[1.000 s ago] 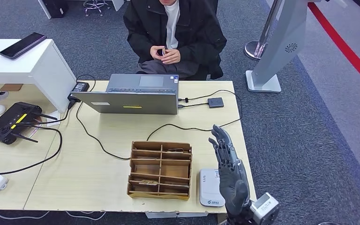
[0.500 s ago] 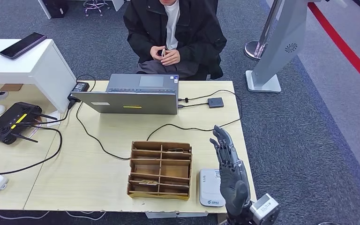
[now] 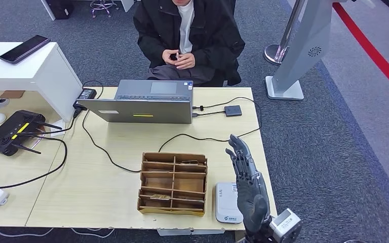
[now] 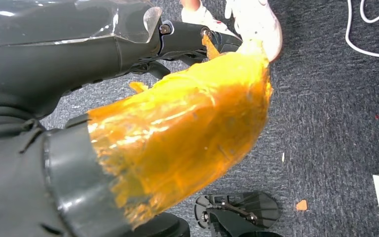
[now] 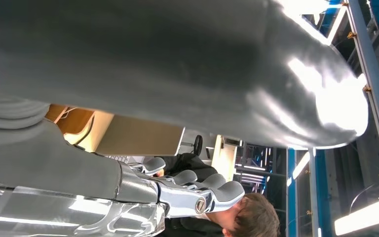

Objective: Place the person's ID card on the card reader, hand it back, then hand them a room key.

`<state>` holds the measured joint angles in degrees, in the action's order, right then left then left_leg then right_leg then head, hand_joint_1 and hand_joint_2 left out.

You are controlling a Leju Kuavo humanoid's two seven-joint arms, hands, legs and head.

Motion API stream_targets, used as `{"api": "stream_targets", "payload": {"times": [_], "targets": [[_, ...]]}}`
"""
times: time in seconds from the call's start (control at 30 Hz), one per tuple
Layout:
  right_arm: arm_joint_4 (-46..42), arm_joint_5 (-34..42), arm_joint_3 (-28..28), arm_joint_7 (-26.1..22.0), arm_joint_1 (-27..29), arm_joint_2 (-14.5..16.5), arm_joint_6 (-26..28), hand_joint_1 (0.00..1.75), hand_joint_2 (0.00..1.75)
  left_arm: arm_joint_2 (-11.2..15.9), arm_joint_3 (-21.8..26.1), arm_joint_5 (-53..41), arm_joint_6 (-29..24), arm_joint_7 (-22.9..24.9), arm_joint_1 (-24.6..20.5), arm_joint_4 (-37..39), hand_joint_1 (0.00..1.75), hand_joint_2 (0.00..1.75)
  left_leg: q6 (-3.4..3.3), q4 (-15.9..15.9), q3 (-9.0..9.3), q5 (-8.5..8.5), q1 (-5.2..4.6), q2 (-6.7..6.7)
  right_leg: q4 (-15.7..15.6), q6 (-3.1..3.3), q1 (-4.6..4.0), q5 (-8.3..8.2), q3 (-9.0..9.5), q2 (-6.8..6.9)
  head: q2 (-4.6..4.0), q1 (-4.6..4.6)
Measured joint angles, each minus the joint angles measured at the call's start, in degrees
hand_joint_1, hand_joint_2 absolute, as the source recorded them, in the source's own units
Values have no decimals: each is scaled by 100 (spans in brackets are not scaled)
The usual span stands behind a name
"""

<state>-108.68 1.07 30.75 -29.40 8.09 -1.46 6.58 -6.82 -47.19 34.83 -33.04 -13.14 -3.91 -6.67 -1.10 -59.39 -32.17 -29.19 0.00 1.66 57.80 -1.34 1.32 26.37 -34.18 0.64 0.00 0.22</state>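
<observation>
My right hand (image 3: 245,178) is raised over the table's right edge, fingers stretched out and apart, holding nothing. Just left of it a white card reader (image 3: 226,202) lies flat near the front edge. A person in a black jacket (image 3: 187,30) sits behind the table, with both hands (image 3: 179,57) together around a small dark card-like thing. In the right wrist view my right hand (image 5: 187,190) reaches towards that person, with nothing in it. In the left wrist view my left hand (image 4: 128,74) hangs over grey carpet, its thumb (image 4: 192,123) wrapped in orange tape, holding nothing.
A cardboard divider box (image 3: 173,183) stands left of the reader. A grey laptop (image 3: 147,101) sits at the table's far edge with cables and a small black box (image 3: 232,110). A router (image 3: 11,131) and a white stand (image 3: 40,76) are at the left.
The person's hands have stayed together around the small card. My right hand has stayed almost still.
</observation>
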Motion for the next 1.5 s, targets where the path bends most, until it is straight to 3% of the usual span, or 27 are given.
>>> {"api": "stream_targets", "payload": {"times": [1.5], "targets": [[-43, -34, 0, 2, 56, 0, 43, 0, 0, -2, -55, 55, -38, -9, 2, 0, 0, 0, 2, 0, -1, -1, 0, 0, 0, 1, 0, 1, 0, 0, 0, 0]]}}
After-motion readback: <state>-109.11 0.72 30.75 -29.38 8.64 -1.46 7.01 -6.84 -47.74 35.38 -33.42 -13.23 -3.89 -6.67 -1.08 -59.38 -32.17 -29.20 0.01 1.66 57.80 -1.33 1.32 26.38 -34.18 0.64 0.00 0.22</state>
